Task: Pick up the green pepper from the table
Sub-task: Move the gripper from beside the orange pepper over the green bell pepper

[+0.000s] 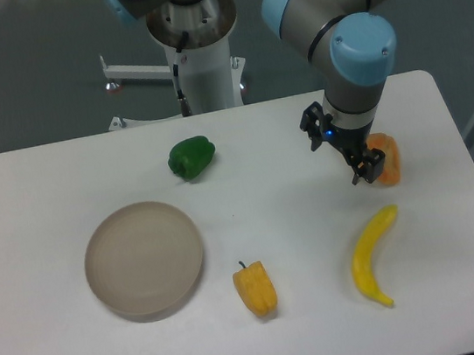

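The green pepper (191, 157) is small, glossy and dark green, and lies on the white table (44, 187) at the back, left of centre. My gripper (366, 168) hangs high over the right side of the table, far to the right of the pepper. Its black fingers look open and empty. It is well above an orange object (389, 160), which it partly hides.
A round beige plate (144, 259) sits at the front left. A yellow-orange pepper (255, 288) with a dark stem lies at the front centre. A yellow banana (373, 255) lies at the front right. The robot base (198, 59) stands behind the table.
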### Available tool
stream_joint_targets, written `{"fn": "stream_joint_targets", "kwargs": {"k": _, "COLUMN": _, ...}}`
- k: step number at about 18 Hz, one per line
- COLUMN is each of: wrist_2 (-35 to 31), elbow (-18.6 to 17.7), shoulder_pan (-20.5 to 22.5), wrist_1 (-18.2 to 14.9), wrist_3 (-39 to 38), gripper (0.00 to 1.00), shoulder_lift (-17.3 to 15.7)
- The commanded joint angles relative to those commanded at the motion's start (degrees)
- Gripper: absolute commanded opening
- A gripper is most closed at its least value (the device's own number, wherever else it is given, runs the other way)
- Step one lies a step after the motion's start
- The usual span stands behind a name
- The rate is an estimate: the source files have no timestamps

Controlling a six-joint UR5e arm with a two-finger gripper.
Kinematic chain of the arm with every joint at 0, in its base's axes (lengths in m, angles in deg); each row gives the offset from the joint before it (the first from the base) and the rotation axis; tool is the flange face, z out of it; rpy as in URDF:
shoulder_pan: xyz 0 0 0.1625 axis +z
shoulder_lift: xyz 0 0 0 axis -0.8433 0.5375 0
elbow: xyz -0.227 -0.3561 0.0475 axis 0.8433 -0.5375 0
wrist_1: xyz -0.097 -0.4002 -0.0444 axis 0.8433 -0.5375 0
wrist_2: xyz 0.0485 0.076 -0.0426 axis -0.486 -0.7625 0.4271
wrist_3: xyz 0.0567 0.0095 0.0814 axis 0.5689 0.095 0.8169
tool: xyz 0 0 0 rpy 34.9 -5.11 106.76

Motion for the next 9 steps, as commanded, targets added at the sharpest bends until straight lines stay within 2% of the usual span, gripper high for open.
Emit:
{"fn": "stream_joint_targets", "kwargs": {"k": 4, "wrist_2": 0.0, "elbow": -0.52, "shoulder_pan": -0.09, "wrist_1": 0.09, "wrist_3": 0.0, "gripper": 1.0, "shoulder_lift": -0.18}}
{"fn": "stream_joint_targets", "kwargs": {"k": 9, "wrist_2": 0.44, "elbow": -10.26, "shoulder_pan": 0.53, "wrist_1": 0.97, "wrist_3": 0.09, "gripper": 1.0, "shoulder_lift": -5.62}}
